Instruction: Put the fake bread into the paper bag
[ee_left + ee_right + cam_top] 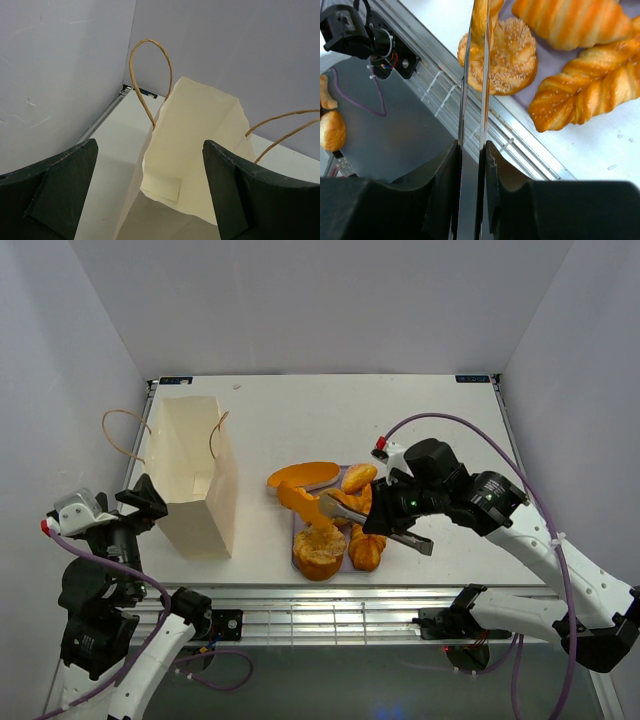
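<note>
The paper bag (195, 480) stands open at the left, with its cord handles (150, 75) up. My left gripper (140, 502) (150, 160) is open at the bag's near-left rim, and the jaws stand wide. My right gripper (385, 515) (471, 150) is shut on the silver tongs (345, 510) (465, 85). The tong arms are squeezed on an orange piece of fake bread (305, 505) (480, 20), held above a sesame bun (320, 552) (512, 55). A croissant (570, 22) and a braided loaf (367, 548) (585, 90) lie beside the bun.
The bread lies on a lavender tray (347, 562) near the table's front edge. A long flat loaf (303, 475) lies just behind the tray. Metal rails (330, 605) run along the front edge. Two more bread pieces (331, 131) lie below table level.
</note>
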You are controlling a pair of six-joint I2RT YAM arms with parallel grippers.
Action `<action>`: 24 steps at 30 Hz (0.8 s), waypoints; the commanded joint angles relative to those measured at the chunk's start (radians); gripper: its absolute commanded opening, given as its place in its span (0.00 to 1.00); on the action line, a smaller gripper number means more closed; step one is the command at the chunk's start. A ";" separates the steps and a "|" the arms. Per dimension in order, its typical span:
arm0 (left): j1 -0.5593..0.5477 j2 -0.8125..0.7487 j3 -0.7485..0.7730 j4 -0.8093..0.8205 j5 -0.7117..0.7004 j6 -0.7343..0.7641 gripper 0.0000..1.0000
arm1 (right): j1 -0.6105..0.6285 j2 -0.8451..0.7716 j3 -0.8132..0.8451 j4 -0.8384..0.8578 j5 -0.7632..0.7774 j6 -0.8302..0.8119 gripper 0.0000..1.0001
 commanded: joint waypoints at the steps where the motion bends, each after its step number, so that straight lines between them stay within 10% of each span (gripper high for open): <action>1: -0.004 -0.005 0.007 -0.032 -0.005 -0.002 0.96 | 0.005 0.014 0.110 0.055 0.027 -0.037 0.29; 24: -0.004 -0.079 -0.076 -0.038 0.030 -0.059 0.96 | 0.006 0.162 0.567 0.105 0.153 -0.111 0.27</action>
